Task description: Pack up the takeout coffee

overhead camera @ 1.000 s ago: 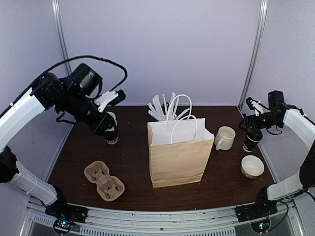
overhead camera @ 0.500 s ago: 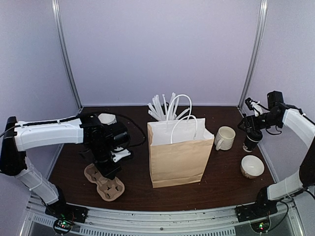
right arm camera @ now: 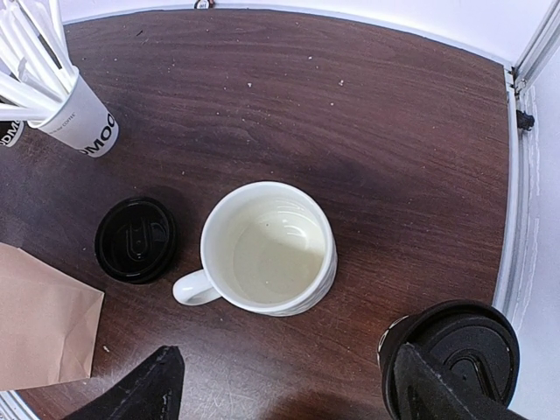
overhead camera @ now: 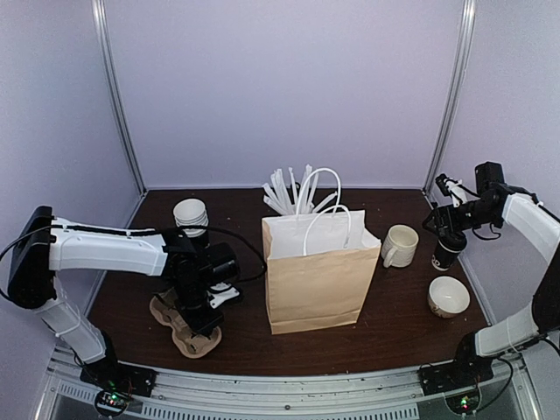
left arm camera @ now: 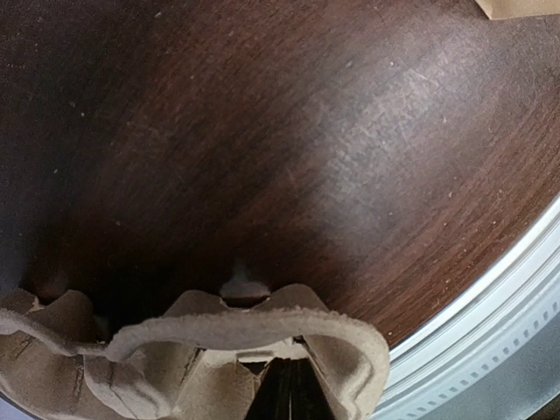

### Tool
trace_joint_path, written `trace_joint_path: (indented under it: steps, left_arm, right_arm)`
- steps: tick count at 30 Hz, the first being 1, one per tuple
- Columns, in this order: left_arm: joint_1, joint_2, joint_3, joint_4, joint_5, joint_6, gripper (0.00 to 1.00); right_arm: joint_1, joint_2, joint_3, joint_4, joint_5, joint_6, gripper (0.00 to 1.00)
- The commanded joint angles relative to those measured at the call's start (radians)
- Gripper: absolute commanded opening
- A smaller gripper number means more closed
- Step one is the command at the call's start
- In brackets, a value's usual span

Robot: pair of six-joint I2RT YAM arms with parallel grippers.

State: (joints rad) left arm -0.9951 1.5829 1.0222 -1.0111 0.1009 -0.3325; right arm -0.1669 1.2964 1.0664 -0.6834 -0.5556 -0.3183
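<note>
The takeout coffee (overhead camera: 448, 248), a dark cup with a black lid (right arm camera: 468, 346), stands near the table's right edge. My right gripper (overhead camera: 451, 229) hovers over it, open. In the right wrist view its right finger (right arm camera: 429, 389) overlaps the lid, and the left finger (right arm camera: 144, 389) stands far off over bare table. My left gripper (overhead camera: 199, 317) is low over the brown cardboard cup carrier (overhead camera: 179, 325). Its dark fingers (left arm camera: 293, 394) are shut together inside a carrier (left arm camera: 245, 337) pocket, behind the rim. No cardboard shows between them.
A brown paper bag (overhead camera: 319, 280) with white handles stands mid-table. Behind it is a cup of white sticks (overhead camera: 287, 194). A white mug (right arm camera: 267, 249), a loose black lid (right arm camera: 136, 238) and a bowl (overhead camera: 448, 296) lie at the right. Stacked white-rimmed cups (overhead camera: 190, 215) stand rear left.
My left arm came mostly straight down to the cup carrier, and its gripper shut. The right arm has not moved.
</note>
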Motion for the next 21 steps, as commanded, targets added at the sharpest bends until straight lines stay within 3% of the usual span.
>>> trace_joint_path:
  steps: [1,8,21]
  left_arm:
    - [-0.004,0.012,-0.025,0.074,0.022,0.008,0.0]
    - [-0.003,0.03,-0.056,0.154,0.033,0.023,0.0]
    - [0.025,0.054,-0.036,0.247,-0.146,-0.011,0.0]
  right_arm:
    - [-0.001,-0.001,-0.006,0.005,-0.015,-0.01,0.87]
    - [-0.001,-0.003,-0.006,0.004,-0.015,-0.01,0.87]
    - [-0.001,-0.006,-0.008,0.004,-0.011,-0.007,0.87]
